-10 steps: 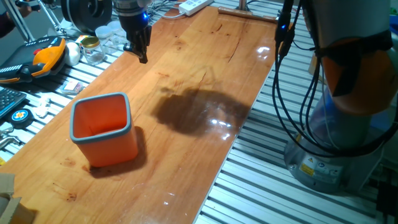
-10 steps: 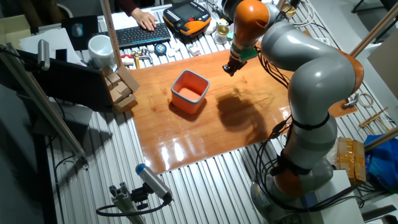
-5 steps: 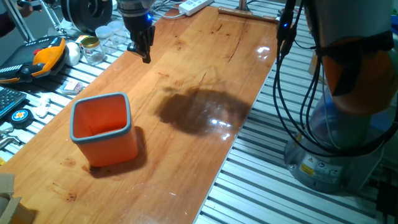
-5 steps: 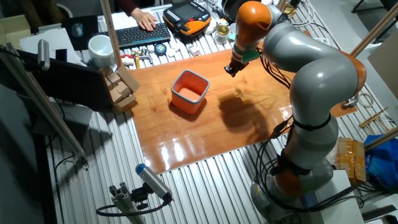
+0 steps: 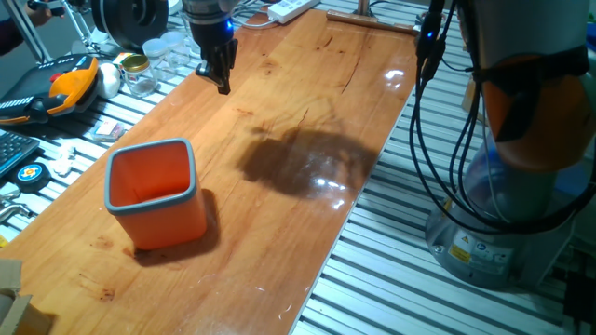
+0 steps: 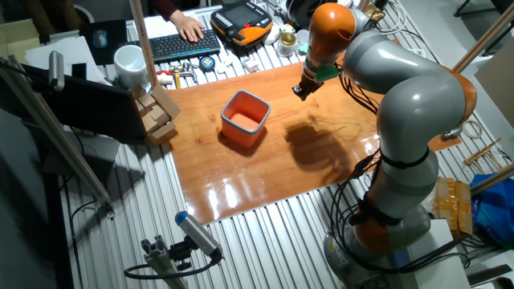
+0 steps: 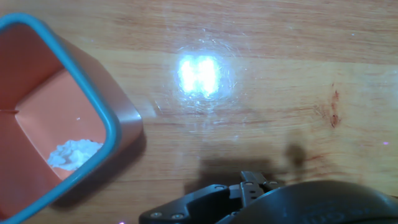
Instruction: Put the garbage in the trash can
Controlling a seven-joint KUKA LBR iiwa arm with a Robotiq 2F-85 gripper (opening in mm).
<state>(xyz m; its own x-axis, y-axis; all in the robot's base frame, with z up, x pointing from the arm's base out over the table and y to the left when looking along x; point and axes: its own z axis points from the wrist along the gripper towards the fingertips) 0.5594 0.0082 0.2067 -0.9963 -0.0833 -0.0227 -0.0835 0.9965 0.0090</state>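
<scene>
The orange trash can (image 5: 155, 210) with its grey rim stands on the near left of the wooden table, and it also shows in the other fixed view as the trash can (image 6: 245, 120). In the hand view the garbage (image 7: 74, 154), a small crumpled white wad, lies on the floor of the trash can (image 7: 113, 127). My gripper (image 5: 222, 86) hangs over the far left part of the table, well beyond the bin and apart from it; the same gripper (image 6: 298, 92) is to the bin's right. Nothing is in it. Its fingers overlap from these angles, so their spacing is unclear.
Left of the table lie clear glass jars (image 5: 149, 63), an orange-and-black tool (image 5: 71, 82) and a smooth white ball (image 5: 110, 80). A keyboard (image 6: 181, 45) with a person's hand (image 6: 189, 29), a white mug (image 6: 128, 63) and wooden blocks (image 6: 157, 114) sit beyond the table's end.
My gripper has drifted a little farther from the trash can, along the table's far left edge. The bin has stayed put.
</scene>
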